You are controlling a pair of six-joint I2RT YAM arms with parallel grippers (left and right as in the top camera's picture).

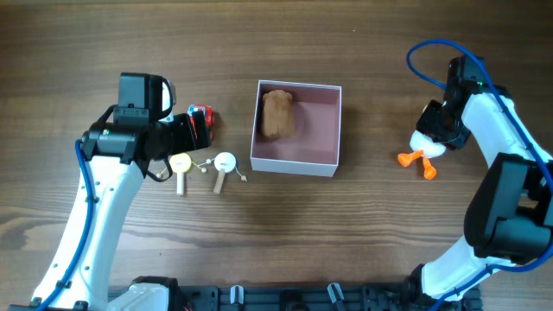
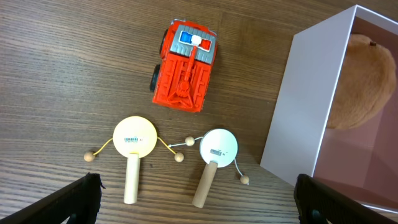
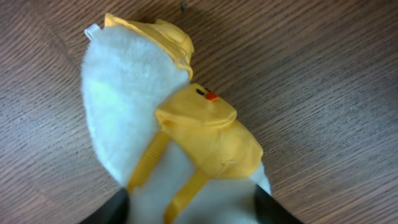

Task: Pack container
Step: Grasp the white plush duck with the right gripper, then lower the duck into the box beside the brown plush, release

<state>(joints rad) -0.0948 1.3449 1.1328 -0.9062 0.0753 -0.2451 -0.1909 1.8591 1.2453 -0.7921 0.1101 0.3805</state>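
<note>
While the left gripper [image 2: 196,200] hangs with jaws wide apart over the toy truck [image 2: 185,64], the yellow drum [image 2: 134,138] and the white drum [image 2: 218,147] left of the desk's middle, we find the right gripper [image 3: 186,208] astride the plush duck [image 3: 143,112] near the right edge. Its fingers flank the duck's body across its long axis; whether they press it we cannot tell. The box [image 1: 294,164] sits mid-desk, nearer the far edge, with a brown plush [image 1: 278,115] inside. It lies leftward of the duck, so we judge the right arm carries next.
</note>
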